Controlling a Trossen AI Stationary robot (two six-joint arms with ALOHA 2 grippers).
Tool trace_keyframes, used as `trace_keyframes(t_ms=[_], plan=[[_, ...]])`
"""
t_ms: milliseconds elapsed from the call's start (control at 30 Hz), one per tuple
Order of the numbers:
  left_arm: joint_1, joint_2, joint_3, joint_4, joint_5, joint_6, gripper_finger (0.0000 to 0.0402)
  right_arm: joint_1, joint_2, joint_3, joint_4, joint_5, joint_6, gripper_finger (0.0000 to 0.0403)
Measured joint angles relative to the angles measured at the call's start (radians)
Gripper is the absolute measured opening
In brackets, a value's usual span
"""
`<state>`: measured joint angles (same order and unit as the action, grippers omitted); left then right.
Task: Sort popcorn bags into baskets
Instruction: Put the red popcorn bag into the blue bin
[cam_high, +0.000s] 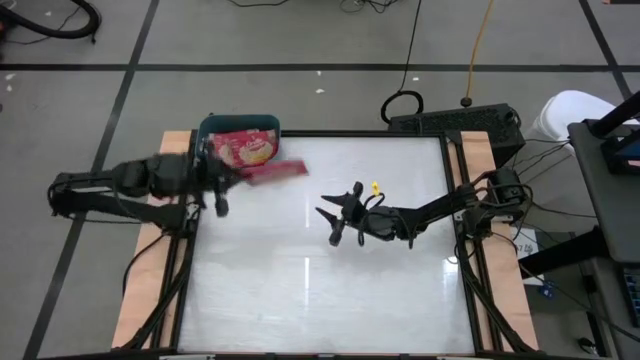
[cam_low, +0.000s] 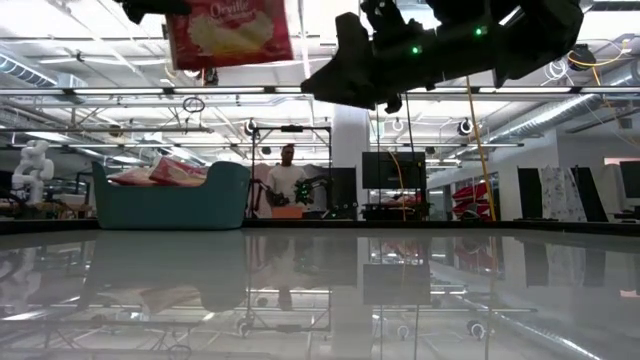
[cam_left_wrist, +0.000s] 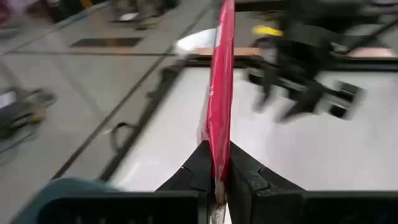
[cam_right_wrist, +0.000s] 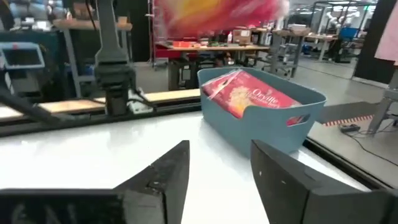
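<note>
A red popcorn bag (cam_high: 274, 172) hangs above the table (cam_high: 320, 280), pinched by one edge in the shut fingers of the left gripper (cam_left_wrist: 214, 177) at the table's far left, just beside the teal basket (cam_high: 207, 128). The basket sits at the far-left corner and already holds several bags (cam_right_wrist: 249, 93), stacked high enough to show above its rim. The right gripper (cam_right_wrist: 217, 168) hovers over the middle of the table with its fingers spread and nothing between them, pointed toward the basket.

The grip looks slender: only a narrow strip of the flat packet sits between the left fingers, and the rest juts out sideways over the table, not over the basket. A quick swing toward the tub could let the bag twist or slide free, dropping it on the glossy surface short of the basket. Release too early would have the same result, since most of the packet now lies outside the rim. The pile inside is a second worry; a bag set on top at a slant could slip off the heap and over the wall. The right arm, reaching toward the same corner, stands clear of the left for now, but any advance from either side would narrow the gap between them and invite a knock against the dangling bag.
</note>
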<state>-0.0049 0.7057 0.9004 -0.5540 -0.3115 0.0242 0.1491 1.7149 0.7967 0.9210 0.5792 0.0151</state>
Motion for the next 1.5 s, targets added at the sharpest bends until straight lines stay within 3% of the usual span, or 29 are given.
trace_keyframes(t_ms=[267, 500, 733, 1067, 1500], plan=[[0.312, 0.021, 0.200, -0.236, 0.013, -0.004, 0.0018, 0.026, 0.000, 0.000, -0.052, -0.006, 0.006, 0.0163], [0.598, 0.100, 0.216, -0.300, 0.219, 0.011, 0.0029, 0.061, 0.000, 0.000, -0.067, -0.007, 0.026, 0.0160], [0.803, 0.235, 0.215, -0.319, 0.368, 0.028, 0.0019, 0.110, 0.000, 0.000, -0.078, -0.007, 0.026, 0.0160], [0.978, 0.410, 0.215, -0.380, 0.463, 0.019, 0.0032, 0.148, 0.000, 0.000, -0.097, -0.006, 0.027, 0.0160], [1.006, 0.556, 0.215, -0.384, 0.513, 0.044, 0.0035, 0.148, 0.000, 0.000, -0.111, -0.005, 0.053, 0.0160]])
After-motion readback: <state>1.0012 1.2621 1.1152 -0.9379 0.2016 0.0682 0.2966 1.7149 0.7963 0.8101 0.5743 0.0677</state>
